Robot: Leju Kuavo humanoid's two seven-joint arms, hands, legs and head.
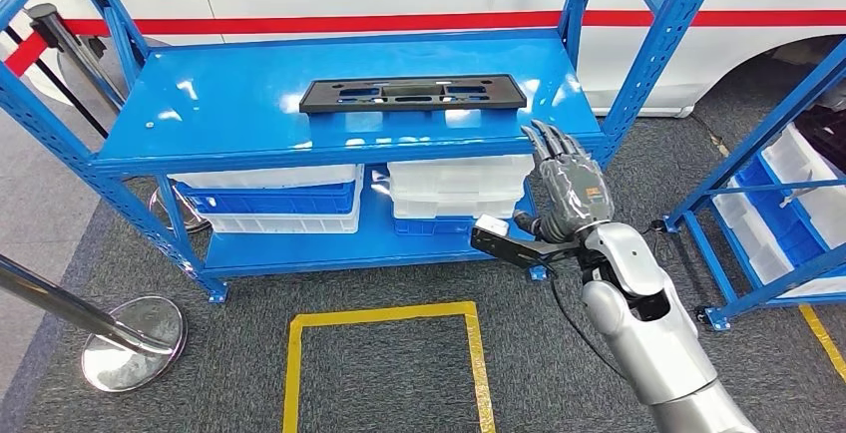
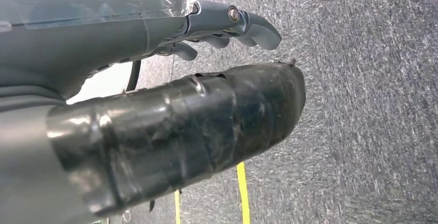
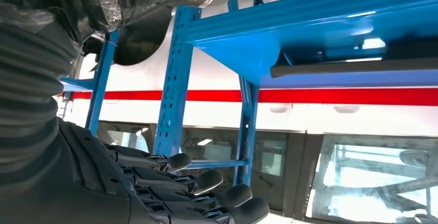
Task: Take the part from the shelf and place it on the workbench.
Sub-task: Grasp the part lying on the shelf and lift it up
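Part, a long flat black plate with slots, lies on the blue shelf's top level, long axis running left to right (parallel to the front edge). Right hand hovers just before the shelf's front edge, fingers spread, empty. Left hand hangs over carpet, holding nothing.

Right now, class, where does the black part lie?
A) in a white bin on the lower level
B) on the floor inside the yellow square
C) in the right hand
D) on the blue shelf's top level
D: the black part lies flat on the blue shelf's top level, while the right hand is raised by the front edge, holding nothing.
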